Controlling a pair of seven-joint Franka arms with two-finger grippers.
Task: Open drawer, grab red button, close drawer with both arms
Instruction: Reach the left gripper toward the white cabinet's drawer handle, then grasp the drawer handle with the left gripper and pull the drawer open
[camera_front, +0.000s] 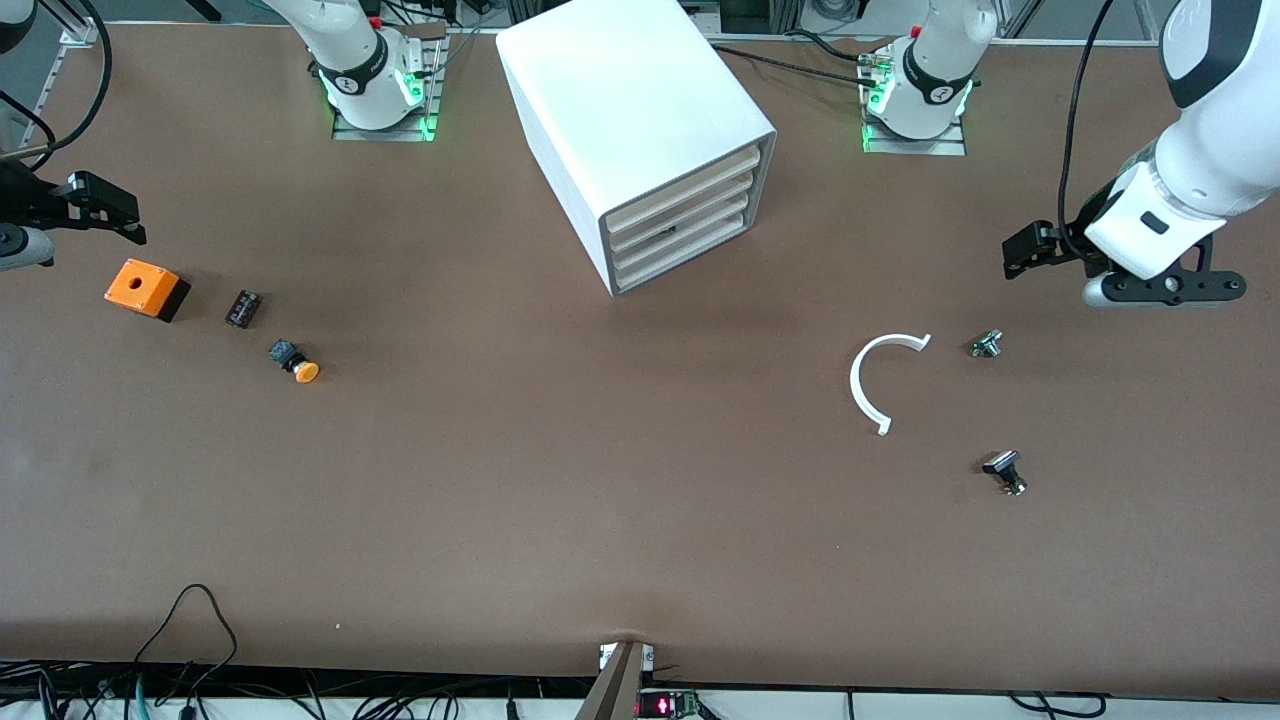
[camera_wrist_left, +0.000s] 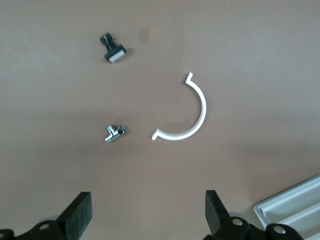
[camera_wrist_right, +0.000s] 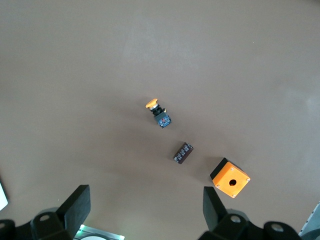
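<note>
Left wrist view: left gripper (camera_wrist_left: 148, 217) spread wide, empty, hovering over bare table at left arm's end; white half-ring (camera_wrist_left: 185, 112) and two small metal parts under it, cabinet corner just in view. Right gripper (camera_wrist_right: 145, 212) likewise agape, holding nothing, over orange box (camera_wrist_right: 230, 178) and orange-capped button (camera_wrist_right: 158, 112) at right arm's end. Drawer (camera_front: 683, 208) shut – four alike in tilted white cabinet (camera_front: 630, 110) between bases; slat fronts face toward left arm's end, so left arm likely better placed. Red-capped button not visible – presumably inside.
</note>
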